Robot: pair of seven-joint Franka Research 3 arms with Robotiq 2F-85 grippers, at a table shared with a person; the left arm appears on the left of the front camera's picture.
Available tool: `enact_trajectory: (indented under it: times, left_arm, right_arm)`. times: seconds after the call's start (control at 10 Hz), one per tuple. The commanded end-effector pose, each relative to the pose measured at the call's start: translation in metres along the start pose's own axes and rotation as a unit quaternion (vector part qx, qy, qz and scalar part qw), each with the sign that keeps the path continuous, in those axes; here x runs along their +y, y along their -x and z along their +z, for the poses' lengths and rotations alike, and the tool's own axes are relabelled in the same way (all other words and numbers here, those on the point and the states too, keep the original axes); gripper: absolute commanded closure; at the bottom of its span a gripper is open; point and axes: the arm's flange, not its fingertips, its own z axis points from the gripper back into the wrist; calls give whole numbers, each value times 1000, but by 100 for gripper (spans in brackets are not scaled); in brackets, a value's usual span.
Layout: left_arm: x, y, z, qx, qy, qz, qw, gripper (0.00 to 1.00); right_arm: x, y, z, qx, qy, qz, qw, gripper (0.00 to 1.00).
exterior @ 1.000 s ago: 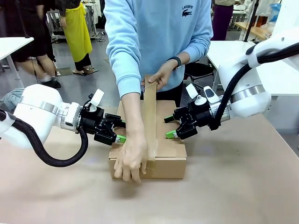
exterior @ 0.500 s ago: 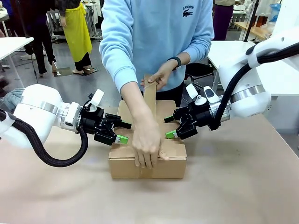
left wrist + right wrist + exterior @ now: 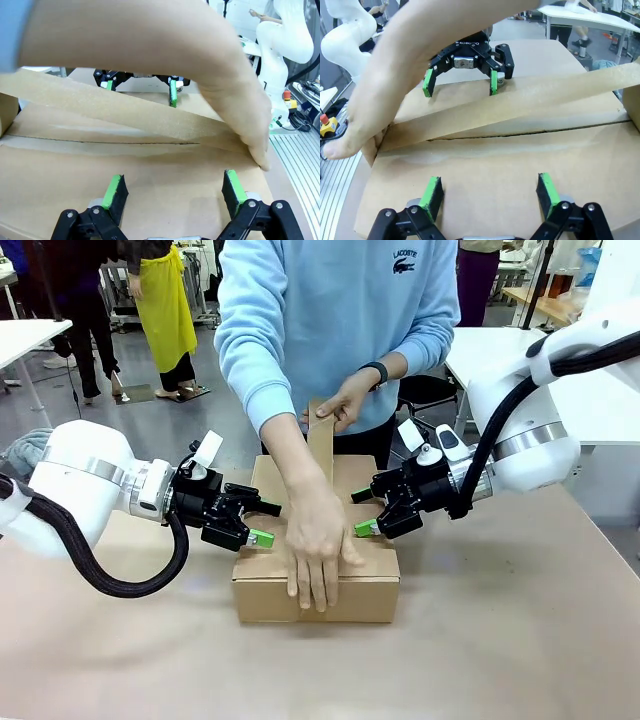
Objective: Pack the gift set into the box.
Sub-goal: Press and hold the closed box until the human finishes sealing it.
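The box (image 3: 372, 586) lies closed on the table, its brown flaps (image 3: 150, 165) meeting at a centre seam (image 3: 520, 133). A person stretches a strip of brown tape (image 3: 320, 445) over the seam, pressing it down with one hand (image 3: 318, 545) at the front edge. My left gripper (image 3: 265, 523) rests open on the box's left flap, its green fingers (image 3: 115, 192) spread on the cardboard. On the right flap my right gripper (image 3: 360, 512) is open too, nothing between its pads (image 3: 546, 192). The gift set is hidden.
The person stands at the far side, the other hand (image 3: 345, 405) holding the tape's upper end above the box. Brown paper covers the tabletop (image 3: 500, 640), with free room in front and to both sides. White tables (image 3: 20, 340) stand behind.
The person's hand has slid from the box's front left face to the middle of the front edge, flattening the tape. Both arms have stayed still.
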Motion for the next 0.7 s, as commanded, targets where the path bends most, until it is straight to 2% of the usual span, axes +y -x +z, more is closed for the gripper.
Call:
enact_trajectory:
  times: [0.0,0.6]
  left_arm:
    - [0,2,0,1,0,2,1000,0]
    - [0,2,0,1,0,2,1000,0]
  right_arm:
    - [2,2,-3,7,-2,4,1000,0]
    - [2,2,-3,7,-2,4,1000,0]
